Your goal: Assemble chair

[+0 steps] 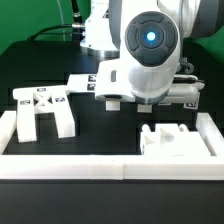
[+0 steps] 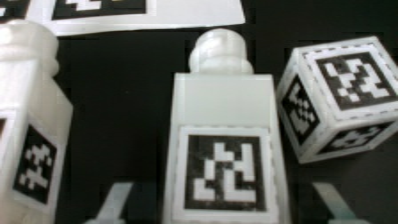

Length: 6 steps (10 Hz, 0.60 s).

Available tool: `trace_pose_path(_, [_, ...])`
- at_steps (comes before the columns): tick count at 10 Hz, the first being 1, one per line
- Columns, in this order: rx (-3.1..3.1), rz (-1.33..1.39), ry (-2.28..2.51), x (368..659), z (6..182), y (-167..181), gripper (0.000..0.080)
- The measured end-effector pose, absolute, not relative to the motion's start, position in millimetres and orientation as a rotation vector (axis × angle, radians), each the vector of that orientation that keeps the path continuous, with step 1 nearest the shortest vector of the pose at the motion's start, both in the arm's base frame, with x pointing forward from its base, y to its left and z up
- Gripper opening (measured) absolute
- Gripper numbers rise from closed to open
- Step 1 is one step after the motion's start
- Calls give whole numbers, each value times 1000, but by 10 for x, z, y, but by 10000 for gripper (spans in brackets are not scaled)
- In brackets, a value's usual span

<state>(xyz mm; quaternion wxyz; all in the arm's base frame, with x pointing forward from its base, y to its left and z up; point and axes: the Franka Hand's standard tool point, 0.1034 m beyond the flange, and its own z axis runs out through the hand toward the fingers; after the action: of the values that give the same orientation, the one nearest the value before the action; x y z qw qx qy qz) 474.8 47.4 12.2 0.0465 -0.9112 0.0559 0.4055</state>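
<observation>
Blurred, cropped tool tips flank a tagged chair leg, seemingly gripping it.

A matte black table top is edged on its near side by a long white rail. Toward the exterior view's left lies a white plastic cross-braced frame part bearing square black-and-white tags. Behind it, nearer the middle, lies the thin flat white marker board. At the exterior view's right, near the rail, sits a blocky white plastic part, possibly the seat block.
</observation>
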Motion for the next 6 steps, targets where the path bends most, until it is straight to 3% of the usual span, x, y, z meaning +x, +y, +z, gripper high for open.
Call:
trace_pose_path(4, [-2763, 1239, 113, 4898, 643, 480, 291])
trace_pose_path(6, [-2765, 1229, 109, 4909, 663, 471, 291])
